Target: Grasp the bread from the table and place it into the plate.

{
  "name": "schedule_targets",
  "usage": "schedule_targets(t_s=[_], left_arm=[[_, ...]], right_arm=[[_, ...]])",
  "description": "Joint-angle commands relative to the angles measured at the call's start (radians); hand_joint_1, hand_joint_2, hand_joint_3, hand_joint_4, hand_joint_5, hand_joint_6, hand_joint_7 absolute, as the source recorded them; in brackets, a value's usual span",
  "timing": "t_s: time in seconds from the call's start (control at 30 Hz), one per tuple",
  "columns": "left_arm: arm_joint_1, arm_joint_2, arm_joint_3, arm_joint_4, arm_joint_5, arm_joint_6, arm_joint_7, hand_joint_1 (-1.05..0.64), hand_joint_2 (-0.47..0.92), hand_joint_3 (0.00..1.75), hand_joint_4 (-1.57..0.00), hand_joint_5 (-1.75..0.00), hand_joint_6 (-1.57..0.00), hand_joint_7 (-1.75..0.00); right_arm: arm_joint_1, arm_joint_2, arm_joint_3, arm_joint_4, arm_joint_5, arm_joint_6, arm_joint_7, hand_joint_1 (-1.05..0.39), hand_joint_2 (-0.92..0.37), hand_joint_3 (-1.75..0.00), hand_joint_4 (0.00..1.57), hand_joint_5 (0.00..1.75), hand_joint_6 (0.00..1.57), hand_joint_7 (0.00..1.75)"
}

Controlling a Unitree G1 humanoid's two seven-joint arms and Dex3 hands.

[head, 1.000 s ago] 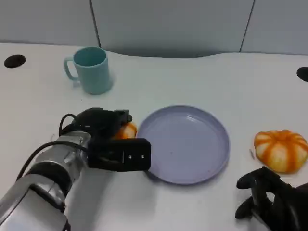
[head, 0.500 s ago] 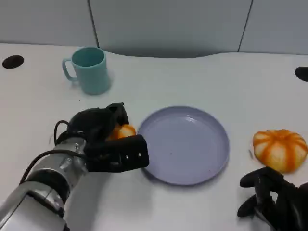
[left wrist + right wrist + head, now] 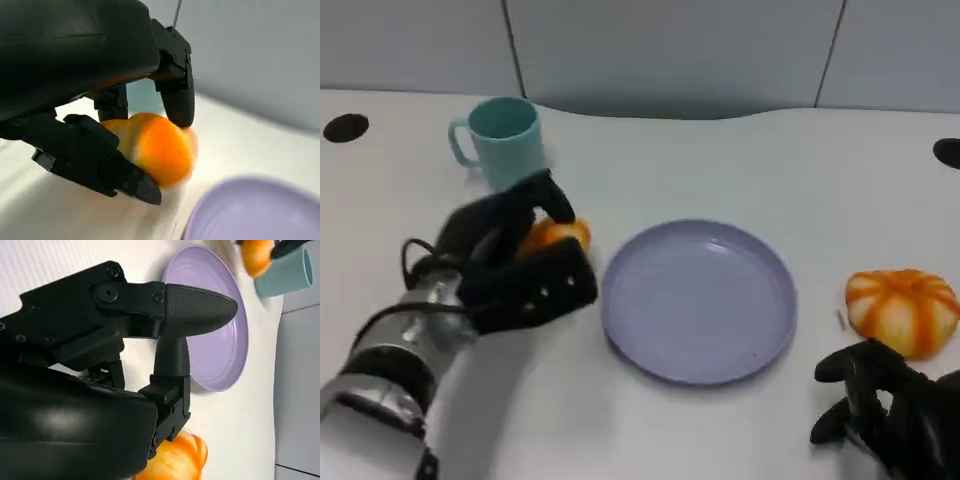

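My left hand [image 3: 515, 262] grips a small orange bread roll [image 3: 557, 234] between its fingers, left of the lavender plate [image 3: 700, 300] and in front of the mug. The left wrist view shows the roll [image 3: 159, 148] pinched between black fingers [image 3: 102, 162], slightly blurred, with the plate's rim [image 3: 252, 212] close beside it. My right hand [image 3: 892, 422] rests at the table's near right corner, fingers apart and holding nothing. In the right wrist view that hand [image 3: 100, 370] points toward the plate [image 3: 222, 357], with the roll [image 3: 257, 255] beyond it.
A teal mug [image 3: 507, 143] stands at the back left, just behind my left hand. An orange, white-striped pumpkin-shaped piece [image 3: 902, 312] lies right of the plate, close to my right hand. Dark holes [image 3: 344, 127] mark the table's far corners.
My left hand has risen a little and turned with the roll. The right hand has barely moved.
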Motion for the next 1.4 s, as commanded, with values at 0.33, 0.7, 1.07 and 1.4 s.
schedule_targets(t_s=[0.33, 0.7, 1.07, 1.4], left_arm=[[-0.058, -0.036, 0.035, -0.087, -0.06, -0.278, -0.051, -0.03, 0.83, 0.09, -0.93, -1.75, -0.67, -1.75], [-0.097, -0.114, 0.0, -0.101, -0.04, -0.31, -0.15, -0.03, 0.82, 0.1, -0.93, -1.75, -0.64, -1.75], [-0.114, -0.128, -0.094, -0.057, 0.023, -0.211, -0.305, -0.28, 0.86, 0.12, -0.79, -1.75, -0.54, -1.75], [-0.142, -0.102, -0.144, -0.074, 0.05, -0.223, -0.486, -0.74, 0.92, 0.14, -0.24, -0.5, -0.44, -0.15]], right_arm=[[-0.018, -0.006, 0.003, 0.019, -0.013, 0.004, -0.017, -0.32, -0.92, -0.6, 0.46, 1.75, 0.36, 1.63], [-0.033, 0.003, 0.005, 0.049, -0.01, -0.025, -0.013, -0.32, -0.92, -0.59, 0.46, 1.75, 0.36, 1.64], [-0.026, 0.011, 0.016, 0.052, -0.011, -0.047, -0.009, -0.32, -0.92, -0.59, 0.47, 1.75, 0.37, 1.63], [-0.023, 0.014, 0.014, 0.062, 0.007, -0.062, 0.007, -0.32, -0.92, -0.61, 0.49, 1.75, 0.37, 1.65]])
